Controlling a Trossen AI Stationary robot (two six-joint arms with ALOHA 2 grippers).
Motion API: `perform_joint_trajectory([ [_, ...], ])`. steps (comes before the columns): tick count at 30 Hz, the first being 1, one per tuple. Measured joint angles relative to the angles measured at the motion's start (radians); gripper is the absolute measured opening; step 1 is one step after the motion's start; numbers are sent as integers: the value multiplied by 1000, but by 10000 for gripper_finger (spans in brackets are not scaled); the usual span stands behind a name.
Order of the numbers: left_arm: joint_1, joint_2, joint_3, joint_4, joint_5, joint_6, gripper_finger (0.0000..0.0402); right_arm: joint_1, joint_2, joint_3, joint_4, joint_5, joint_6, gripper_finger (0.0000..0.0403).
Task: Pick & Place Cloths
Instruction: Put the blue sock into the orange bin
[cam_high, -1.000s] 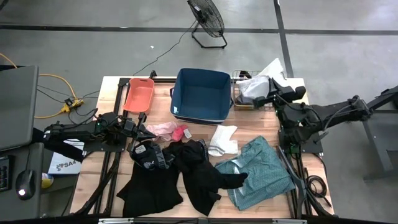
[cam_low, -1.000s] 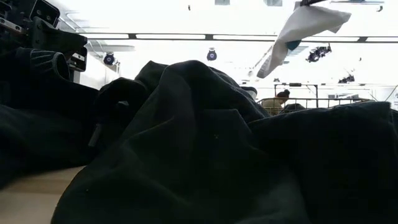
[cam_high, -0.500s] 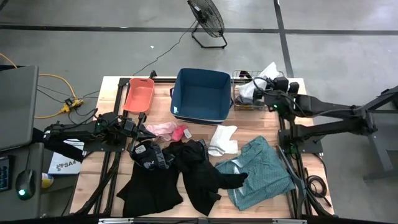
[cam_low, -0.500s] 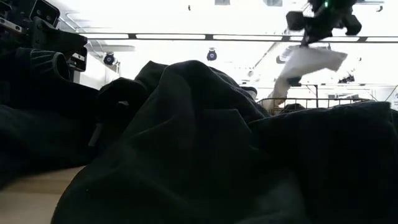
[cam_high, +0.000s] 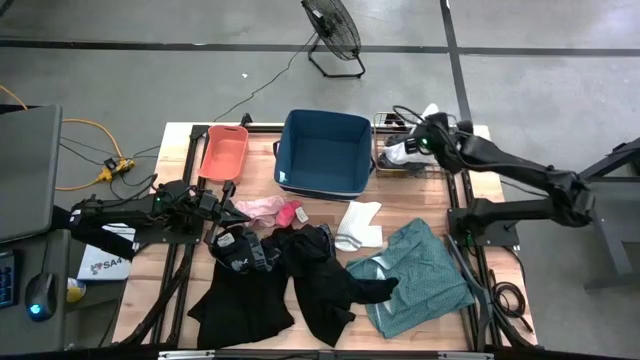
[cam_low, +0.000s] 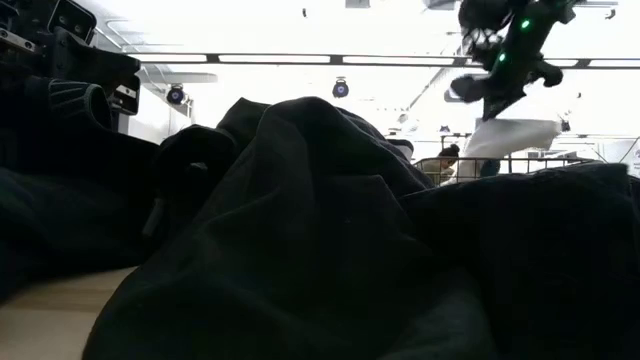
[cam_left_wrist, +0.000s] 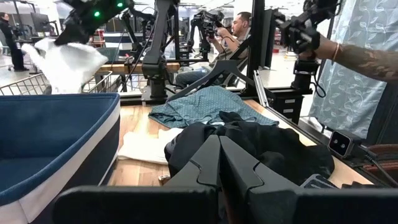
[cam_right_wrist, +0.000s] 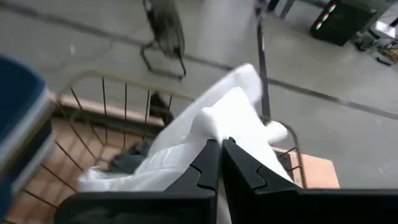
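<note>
While most cloths (cam_high: 330, 270) were left on the tabletop (cam_high: 180, 135), a white cloth (cam_right_wrist: 211, 134) was held clamped over the wire bin (cam_high: 398, 160), upper right, by the right end effector (cam_high: 420, 138).

orange bin (cam_high: 223, 150), navy bin (cam_high: 324, 152) and wire basket (cam_high: 383, 152) line the table's far edge; floor fan (cam_high: 333, 32) beyond.
</note>
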Motion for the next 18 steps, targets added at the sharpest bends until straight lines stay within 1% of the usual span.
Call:
perform_joint_trajectory([
  [3, 0, 0, 0, 0, 0, 0, 1, -58, 73, 0, 32, -71, -54, 4],
  [5, 0, 0, 0, 0, 0, 0, 1, -92, 124, 0, 54, -107, -63, 4],
  [13, 0, 0, 0, 0, 0, 0, 1, -197, 318, 0, 162, -299, -26, 4],
  [18, 0, 0, 0, 0, 0, 0, 1, -242, 397, 0, 200, -394, -1, 4],
])
